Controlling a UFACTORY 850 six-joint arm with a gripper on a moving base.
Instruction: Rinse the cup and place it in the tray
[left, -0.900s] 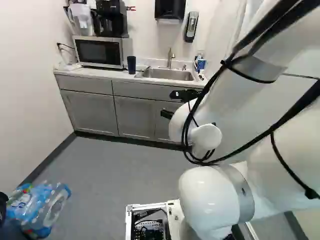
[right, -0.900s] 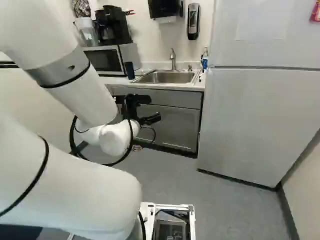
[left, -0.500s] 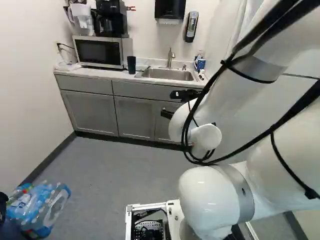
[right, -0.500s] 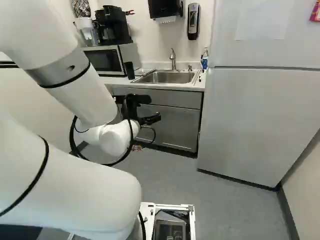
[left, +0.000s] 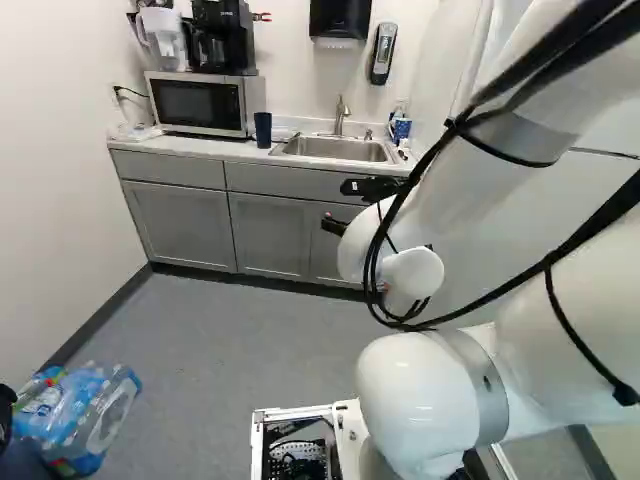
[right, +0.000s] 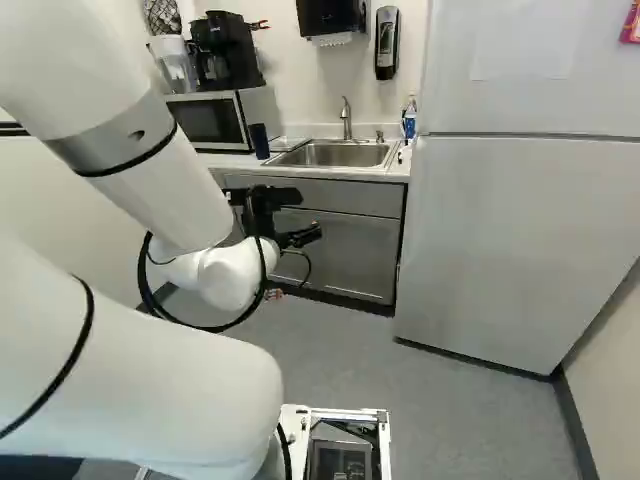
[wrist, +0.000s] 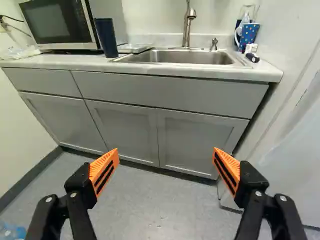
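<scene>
Currently, the end effector is hanging in front of the cabinets, well apart from the bench, its two orange pads spreading wide with nothing sitting between them. Taking straight ahead of the end effector as twelve o'clock, the sink is lying at twelve, with the faucet rising behind it. The dark blue cup is standing upright on the bench at eleven o'clock, just beside the microwave, which is occupying ten. A flat tray is resting between cup and sink. A dotted mug is standing at one o'clock, and the fridge is rising at two. Bottles are lying on the floor towards eight o'clock in the left base view.
</scene>
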